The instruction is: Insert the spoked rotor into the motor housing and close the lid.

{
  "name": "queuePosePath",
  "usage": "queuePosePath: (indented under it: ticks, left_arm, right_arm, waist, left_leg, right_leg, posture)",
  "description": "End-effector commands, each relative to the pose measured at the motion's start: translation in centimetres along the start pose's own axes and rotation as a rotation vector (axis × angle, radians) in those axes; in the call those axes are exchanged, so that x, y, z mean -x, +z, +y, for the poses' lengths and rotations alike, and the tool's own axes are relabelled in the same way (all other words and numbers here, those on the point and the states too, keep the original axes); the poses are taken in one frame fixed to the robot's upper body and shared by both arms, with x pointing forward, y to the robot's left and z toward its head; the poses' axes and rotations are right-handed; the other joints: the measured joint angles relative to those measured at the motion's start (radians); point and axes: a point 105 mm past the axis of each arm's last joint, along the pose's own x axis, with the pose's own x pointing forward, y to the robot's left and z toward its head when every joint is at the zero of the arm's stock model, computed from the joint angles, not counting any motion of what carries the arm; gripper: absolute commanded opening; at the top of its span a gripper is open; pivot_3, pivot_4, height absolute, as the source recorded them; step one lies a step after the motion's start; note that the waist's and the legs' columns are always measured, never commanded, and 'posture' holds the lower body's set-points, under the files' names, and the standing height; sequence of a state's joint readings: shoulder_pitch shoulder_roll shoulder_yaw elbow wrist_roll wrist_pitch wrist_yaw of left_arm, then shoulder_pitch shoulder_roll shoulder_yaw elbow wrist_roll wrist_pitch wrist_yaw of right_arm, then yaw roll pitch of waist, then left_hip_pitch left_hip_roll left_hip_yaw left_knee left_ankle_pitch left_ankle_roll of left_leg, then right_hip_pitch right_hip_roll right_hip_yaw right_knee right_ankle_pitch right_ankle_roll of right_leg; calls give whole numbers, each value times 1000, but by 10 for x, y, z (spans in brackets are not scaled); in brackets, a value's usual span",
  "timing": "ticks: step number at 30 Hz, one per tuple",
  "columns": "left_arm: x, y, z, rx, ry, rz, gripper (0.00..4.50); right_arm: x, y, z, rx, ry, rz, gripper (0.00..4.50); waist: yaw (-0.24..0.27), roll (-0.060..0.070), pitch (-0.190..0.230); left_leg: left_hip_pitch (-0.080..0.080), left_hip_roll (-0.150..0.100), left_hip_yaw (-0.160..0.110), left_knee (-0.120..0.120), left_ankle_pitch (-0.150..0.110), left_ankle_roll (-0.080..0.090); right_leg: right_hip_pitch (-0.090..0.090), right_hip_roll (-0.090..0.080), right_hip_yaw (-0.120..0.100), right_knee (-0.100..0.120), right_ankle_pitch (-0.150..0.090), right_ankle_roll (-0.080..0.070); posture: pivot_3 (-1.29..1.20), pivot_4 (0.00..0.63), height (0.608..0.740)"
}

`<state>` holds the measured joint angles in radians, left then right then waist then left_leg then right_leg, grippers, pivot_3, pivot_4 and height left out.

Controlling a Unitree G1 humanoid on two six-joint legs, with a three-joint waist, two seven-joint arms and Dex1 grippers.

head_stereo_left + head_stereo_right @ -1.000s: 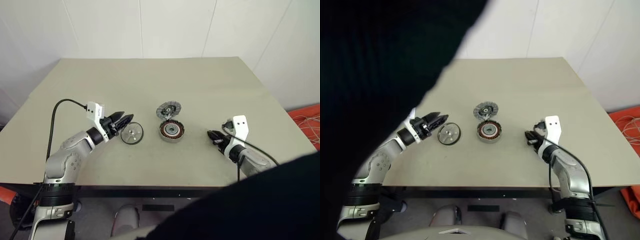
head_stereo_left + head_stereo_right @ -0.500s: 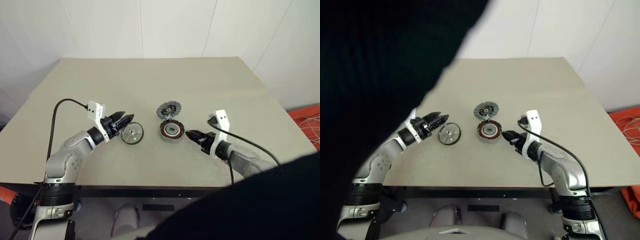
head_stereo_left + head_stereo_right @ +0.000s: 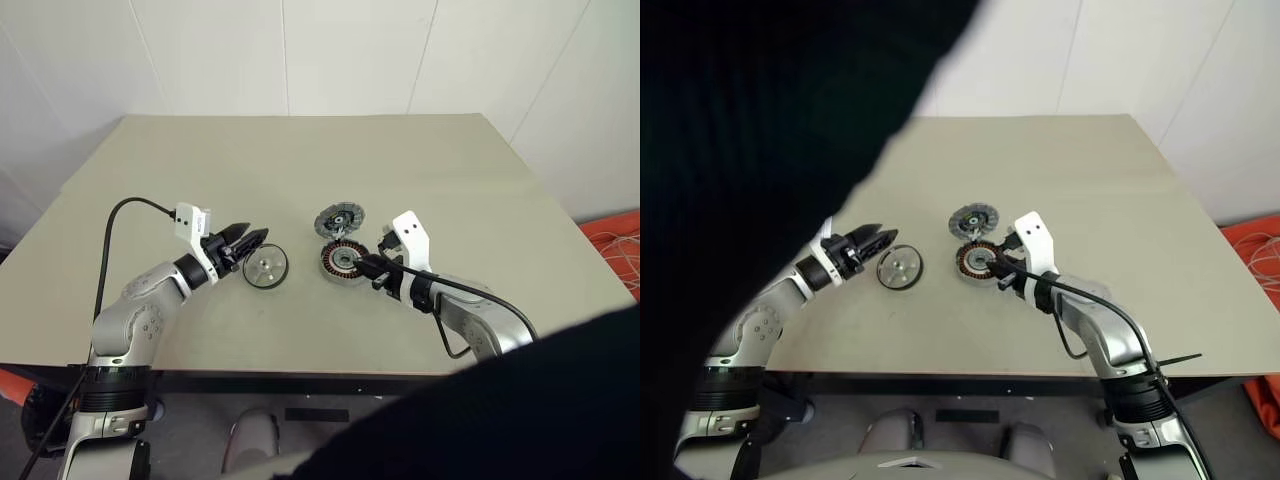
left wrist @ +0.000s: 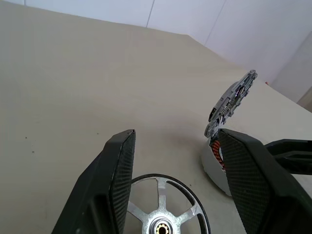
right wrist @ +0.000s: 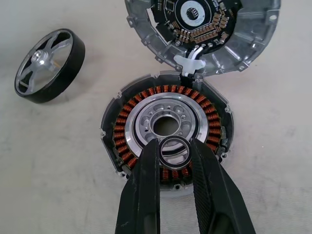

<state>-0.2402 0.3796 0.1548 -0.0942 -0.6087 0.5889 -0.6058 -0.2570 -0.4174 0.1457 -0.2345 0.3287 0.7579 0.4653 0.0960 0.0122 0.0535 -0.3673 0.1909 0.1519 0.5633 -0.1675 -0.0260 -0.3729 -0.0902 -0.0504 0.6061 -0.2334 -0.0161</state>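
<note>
Spoked rotor (image 3: 265, 268) is resting tilted on the surface (image 3: 300, 160), with the left gripper (image 3: 262, 238) hovering just beside it, jaws wide. The right gripper (image 3: 358, 263) is blocking part of the motor housing (image 3: 335, 262), and the lid (image 3: 339, 217) is tilting up behind. The right wrist view is showing its jaws pinching a small ring (image 5: 175, 165) that is too small to tell in the eye views.

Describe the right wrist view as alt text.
The right gripper pinches a small metal ring just over the copper-wound housing. The housing's lid is hinged open, and the spoked rotor lies apart on the table.
</note>
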Motion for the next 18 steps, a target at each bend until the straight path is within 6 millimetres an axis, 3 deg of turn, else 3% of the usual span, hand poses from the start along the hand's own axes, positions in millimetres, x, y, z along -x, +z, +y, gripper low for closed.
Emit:
queuePosePath:
  ticks: [1,18]
  left_arm:
    - [0,13,-7,-35,-30,-36,2864]
    - [-2,10,-12,-29,-56,-25,2864]
  right_arm:
    - [0,17,-4,65,-18,-39,615]
    - [-31,23,13,102,34,-24,615]
  waist:
    - [0,0,0]
    - [-1,0,0]
  left_leg:
    - [0,0,0,0,0,0]
    - [0,0,0,0,0,0]
  right_leg:
    - [0,0,0,0,0,0]
    - [0,0,0,1,3,-5]
  posture:
    - [0,0,740]
    - [0,0,740]
